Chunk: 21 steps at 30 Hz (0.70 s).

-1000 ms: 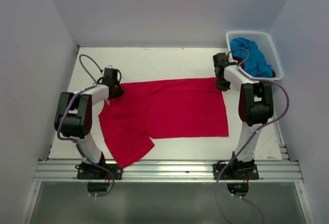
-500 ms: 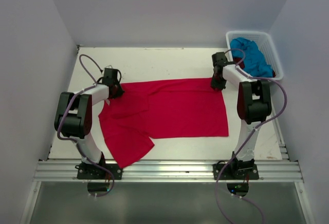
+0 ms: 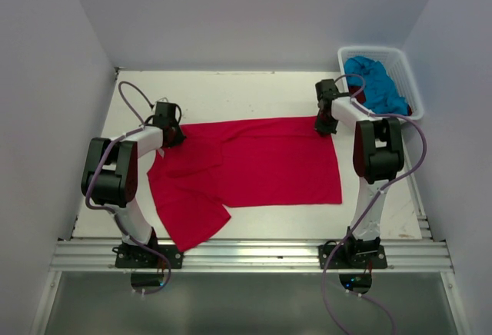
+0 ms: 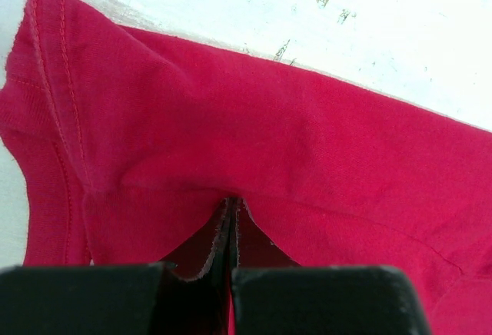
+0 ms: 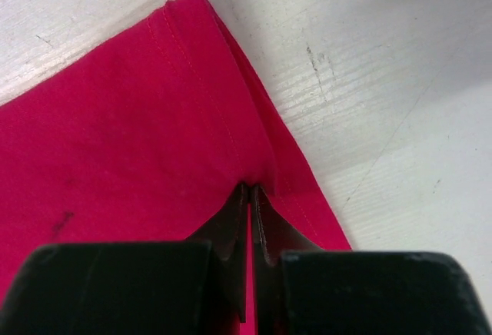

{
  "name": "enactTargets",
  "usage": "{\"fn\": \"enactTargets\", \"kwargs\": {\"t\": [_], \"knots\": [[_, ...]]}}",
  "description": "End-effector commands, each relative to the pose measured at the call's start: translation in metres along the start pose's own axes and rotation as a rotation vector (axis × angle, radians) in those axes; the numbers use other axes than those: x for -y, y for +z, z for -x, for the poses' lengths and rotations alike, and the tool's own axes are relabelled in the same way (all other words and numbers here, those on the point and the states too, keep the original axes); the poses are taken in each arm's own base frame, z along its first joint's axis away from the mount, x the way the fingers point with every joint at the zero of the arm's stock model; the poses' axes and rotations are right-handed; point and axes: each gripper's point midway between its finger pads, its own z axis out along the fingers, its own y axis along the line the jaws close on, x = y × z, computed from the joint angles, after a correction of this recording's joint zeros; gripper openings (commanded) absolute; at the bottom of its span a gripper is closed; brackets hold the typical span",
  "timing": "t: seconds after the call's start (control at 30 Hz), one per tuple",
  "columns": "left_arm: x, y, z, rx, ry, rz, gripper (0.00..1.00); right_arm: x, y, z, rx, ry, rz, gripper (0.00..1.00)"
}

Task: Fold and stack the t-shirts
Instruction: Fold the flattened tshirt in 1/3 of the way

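A bright red-pink t-shirt (image 3: pixel 246 166) lies spread across the white table, one sleeve hanging toward the near left. My left gripper (image 3: pixel 172 135) is shut on a pinch of its far left edge near the sleeve seam (image 4: pixel 231 204). At the far right corner, by the hem, my right gripper (image 3: pixel 326 124) is shut on a fold of the same shirt (image 5: pixel 250 189). A turquoise blue t-shirt (image 3: pixel 377 81) sits bunched in the basket. A dark red one shows beneath it.
A white plastic basket (image 3: pixel 403 62) stands at the far right corner of the table. Grey walls close in the left, right and back. A metal rail (image 3: pixel 246 254) runs along the near edge by the arm bases.
The right gripper has crept a little left along the shirt's far right corner and closed on the cloth. The left arm and the shirt have stayed put.
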Motion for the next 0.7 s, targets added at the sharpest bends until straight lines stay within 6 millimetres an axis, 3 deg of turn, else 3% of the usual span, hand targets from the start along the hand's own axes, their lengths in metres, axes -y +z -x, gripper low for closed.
{"fn": "enactTargets", "kwargs": {"t": [0.0,0.23,0.43,0.63,0.67], "knots": [[-0.016,-0.002,-0.019,-0.050,0.038,0.054,0.00,0.020,0.017,-0.010,-0.026,-0.008,-0.104,0.00],[-0.016,-0.001,-0.020,-0.052,0.038,0.054,0.00,0.046,-0.001,0.008,0.068,0.023,-0.230,0.00],[-0.016,-0.002,-0.020,-0.052,0.038,0.056,0.00,0.054,-0.011,0.017,0.111,0.046,-0.271,0.00],[-0.016,-0.002,-0.019,-0.051,0.038,0.055,0.00,0.044,-0.007,0.017,0.100,0.036,-0.219,0.01],[-0.016,-0.002,-0.019,-0.051,0.038,0.055,0.00,0.035,-0.005,0.016,0.094,0.029,-0.166,0.09]]}}
